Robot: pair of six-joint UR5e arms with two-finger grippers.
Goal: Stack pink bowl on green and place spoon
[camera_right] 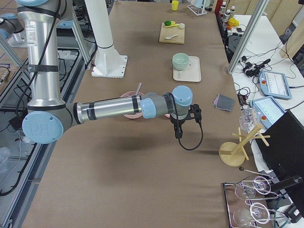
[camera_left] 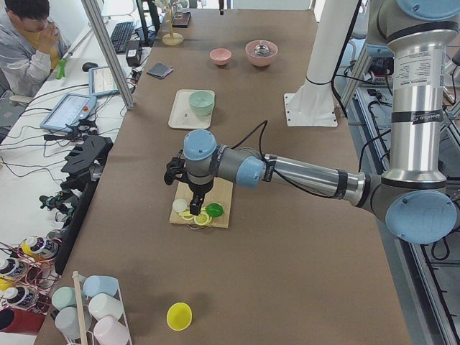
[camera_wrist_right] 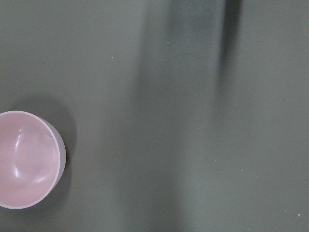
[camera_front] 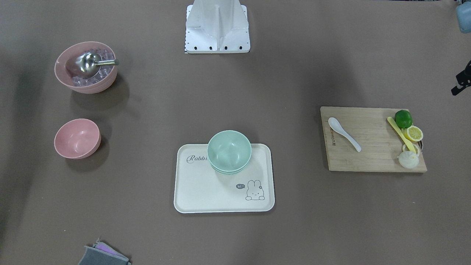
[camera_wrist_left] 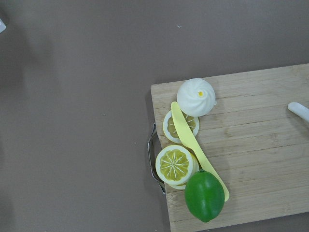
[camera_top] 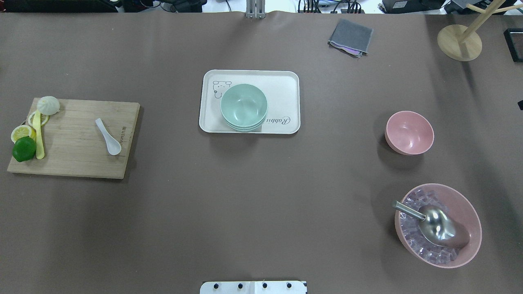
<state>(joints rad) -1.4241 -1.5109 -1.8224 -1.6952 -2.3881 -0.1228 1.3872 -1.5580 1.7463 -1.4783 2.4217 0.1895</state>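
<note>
The small pink bowl [camera_top: 409, 132] stands empty on the table at the overhead view's right; it also shows in the right wrist view [camera_wrist_right: 26, 159]. Stacked green bowls [camera_top: 244, 107] sit on a cream tray [camera_top: 286, 90] at the centre. A white spoon [camera_top: 108, 136] lies on a wooden cutting board [camera_top: 73, 163] at the left. My left gripper [camera_left: 195, 206] hangs over the board's fruit end, away from the spoon. My right gripper [camera_right: 178, 132] hangs over bare table beside the pink bowl. I cannot tell whether either gripper is open or shut.
A large pink bowl [camera_top: 438, 225] holds ice cubes and a metal scoop. A lime [camera_wrist_left: 204, 195], lemon slices, a yellow utensil [camera_wrist_left: 193, 145] and a white bun [camera_wrist_left: 196, 96] lie on the board. A grey cloth [camera_top: 350, 37] and a wooden stand [camera_top: 459, 42] are at the far right.
</note>
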